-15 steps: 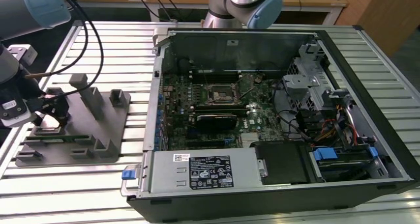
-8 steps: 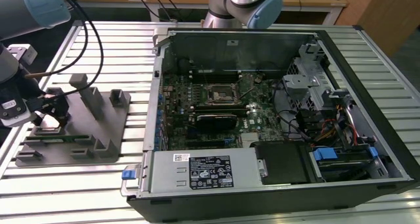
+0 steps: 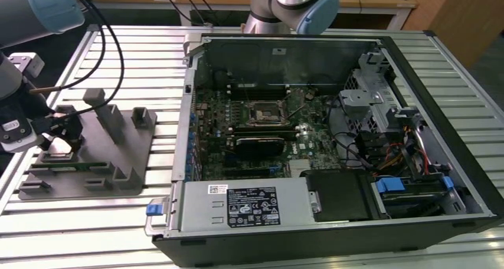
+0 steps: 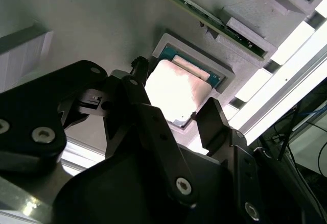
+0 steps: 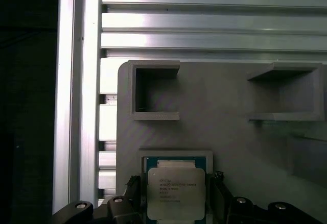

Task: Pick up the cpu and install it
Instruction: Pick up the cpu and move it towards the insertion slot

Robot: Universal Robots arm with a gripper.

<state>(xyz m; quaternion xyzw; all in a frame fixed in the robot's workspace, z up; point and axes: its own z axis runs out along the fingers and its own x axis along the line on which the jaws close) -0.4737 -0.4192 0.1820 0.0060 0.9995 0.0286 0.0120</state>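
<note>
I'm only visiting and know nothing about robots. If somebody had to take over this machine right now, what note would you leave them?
Gripper: open, lowered over the cpu with one finger on each side; both wrist views show it not clamped.
Cpu: lying flat in its recess on the grey holder tray, at the exterior view's left of the open computer case.
Socket on the motherboard: looks unfilled.
Done: gripper lined up at the cpu.
Left: neither the pick-up nor the install is done yet.

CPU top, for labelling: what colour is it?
Silver; the small flat square cpu shows best in the first wrist view.
</note>
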